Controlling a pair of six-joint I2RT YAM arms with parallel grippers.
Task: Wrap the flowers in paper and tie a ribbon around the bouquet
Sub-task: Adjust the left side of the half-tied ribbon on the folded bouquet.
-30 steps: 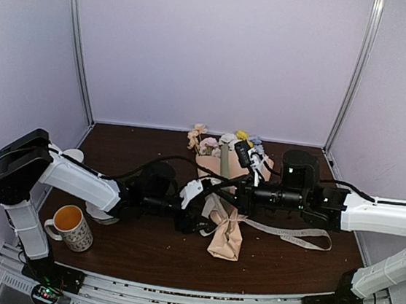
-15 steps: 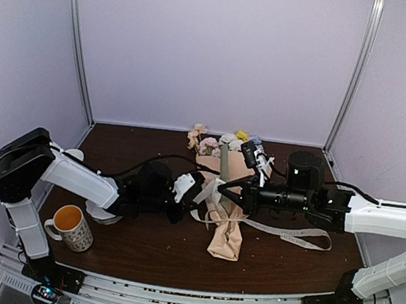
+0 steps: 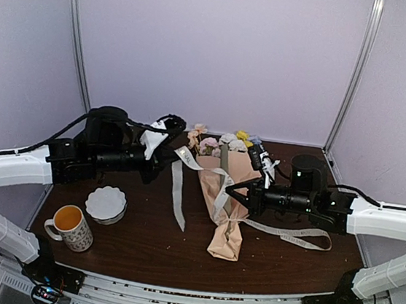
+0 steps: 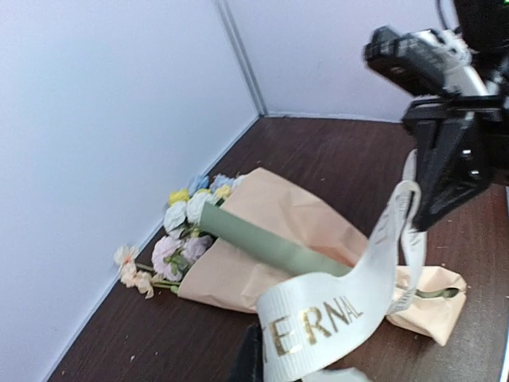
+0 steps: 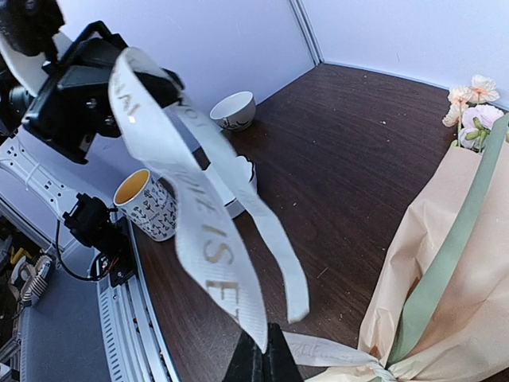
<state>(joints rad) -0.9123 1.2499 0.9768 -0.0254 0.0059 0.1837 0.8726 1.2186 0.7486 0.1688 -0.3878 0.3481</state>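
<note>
The bouquet (image 3: 222,187) lies on the table, a peach-tan paper (image 4: 274,215) cone with a sage-green strip (image 4: 262,243). The flowers (image 3: 219,142) poke out at its far end. My left gripper (image 3: 170,147) is raised to the left of the bouquet and shut on the cream ribbon (image 4: 342,306), which bears gold lettering. From there the ribbon (image 3: 205,168) runs down to the cone's narrow waist, and a loose tail (image 3: 179,204) hangs above the table. Well above that waist my right gripper (image 3: 229,192) is shut on the ribbon (image 5: 215,255). Another ribbon length (image 3: 300,236) trails to the right.
A scalloped white bowl (image 3: 106,204) and a patterned mug (image 3: 70,226) with yellow inside stand at the front left. A second white bowl (image 5: 235,110) sits near the left wall. Purple walls close in the back and both sides.
My left gripper has shut on the ribbon and swung up and back to the left, drawing it away from the bouquet. The right gripper has stayed shut above the waist.
</note>
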